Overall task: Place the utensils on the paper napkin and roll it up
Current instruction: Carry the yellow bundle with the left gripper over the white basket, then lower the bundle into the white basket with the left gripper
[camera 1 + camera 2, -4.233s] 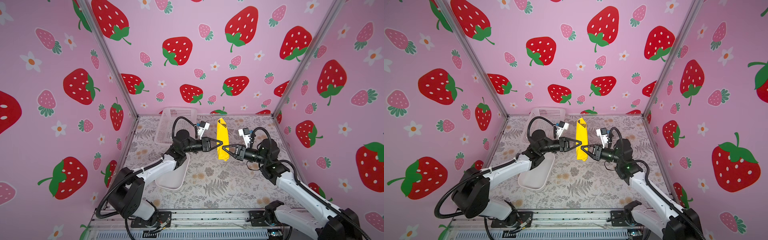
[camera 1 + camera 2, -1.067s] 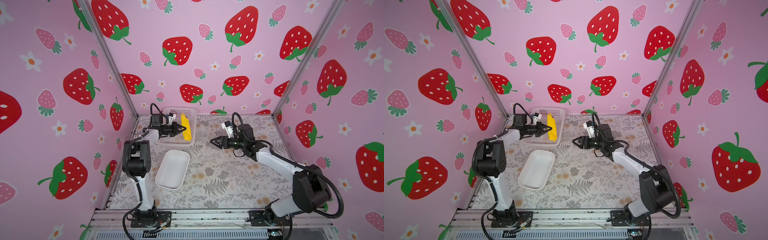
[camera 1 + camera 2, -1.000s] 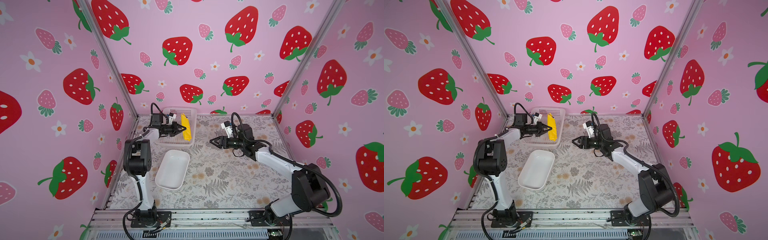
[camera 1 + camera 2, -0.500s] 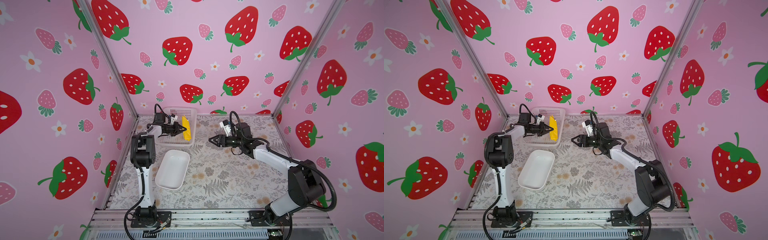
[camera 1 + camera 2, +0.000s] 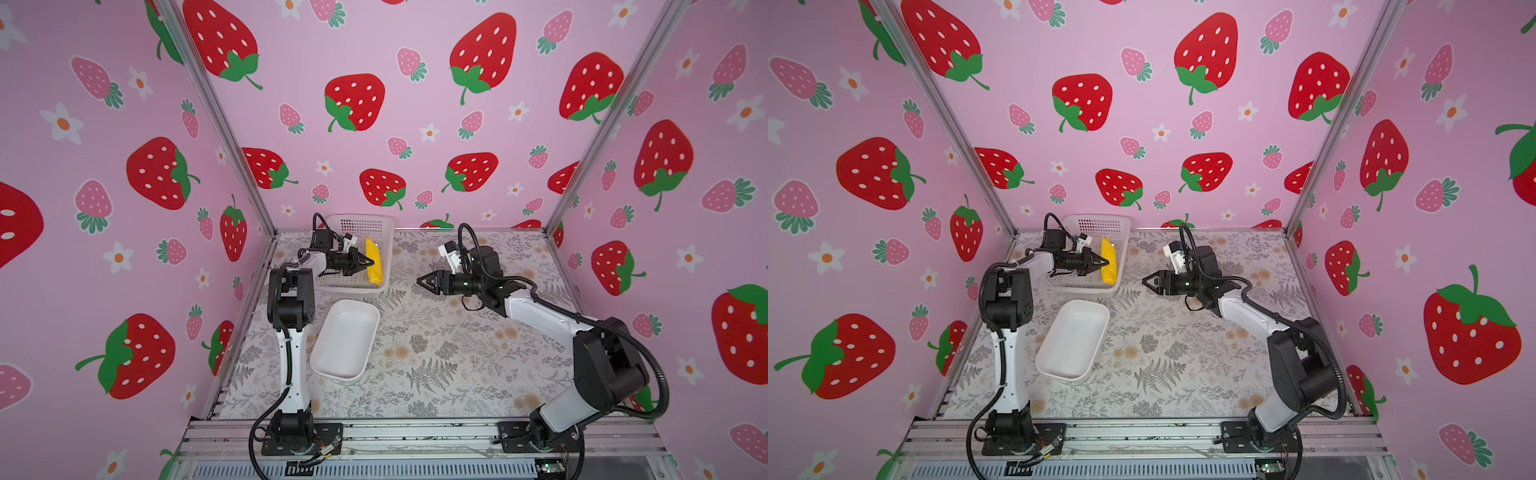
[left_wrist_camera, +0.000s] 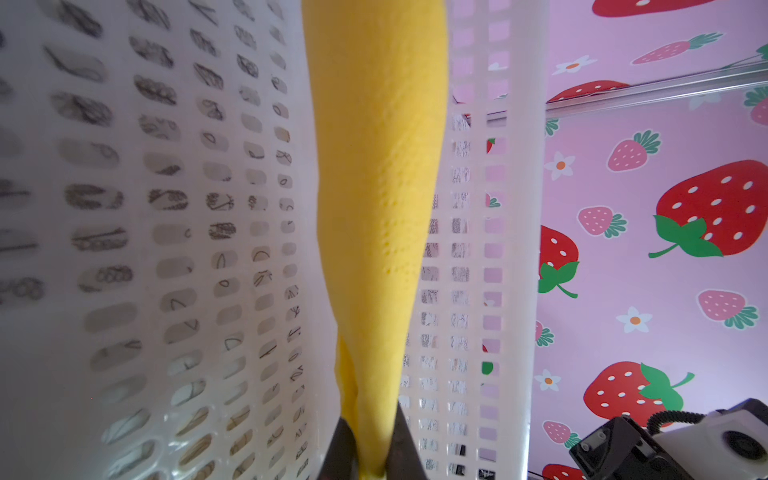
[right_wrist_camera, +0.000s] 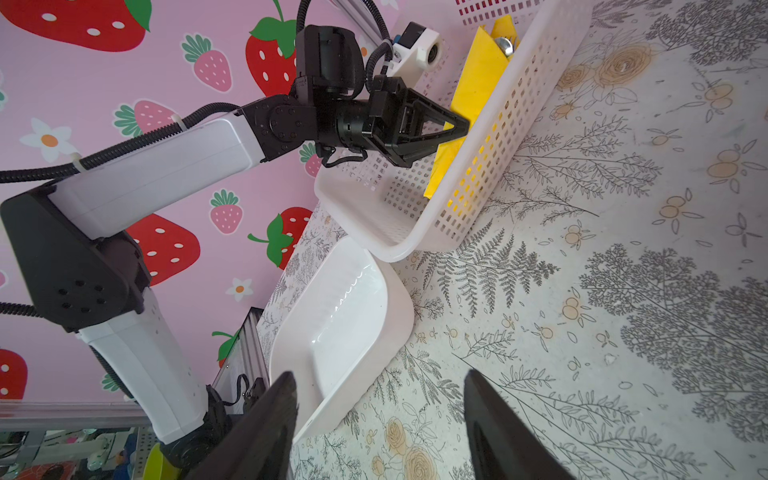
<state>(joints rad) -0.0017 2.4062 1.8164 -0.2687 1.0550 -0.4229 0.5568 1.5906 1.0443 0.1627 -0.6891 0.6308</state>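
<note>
A booth papered in pink strawberries, with a fern-print table (image 5: 436,353). The left gripper (image 5: 371,262) is pinched tight partway along the paper napkin (image 5: 374,272). The napkin is rolled into a slim yellow tube inside a white mesh basket (image 7: 478,216), close beside its side wall. A glint of metal, the utensils (image 7: 504,42), peeks from one end. The right gripper (image 5: 419,281) hovers above the table, jaws well apart, holding nothing. A white tray (image 5: 347,328) sits empty nearby. The thin paper looks soft and likely to tear or unroll. The metal inside adds weight, so gripping mid-roll, around the utensils, seems safest.
</note>
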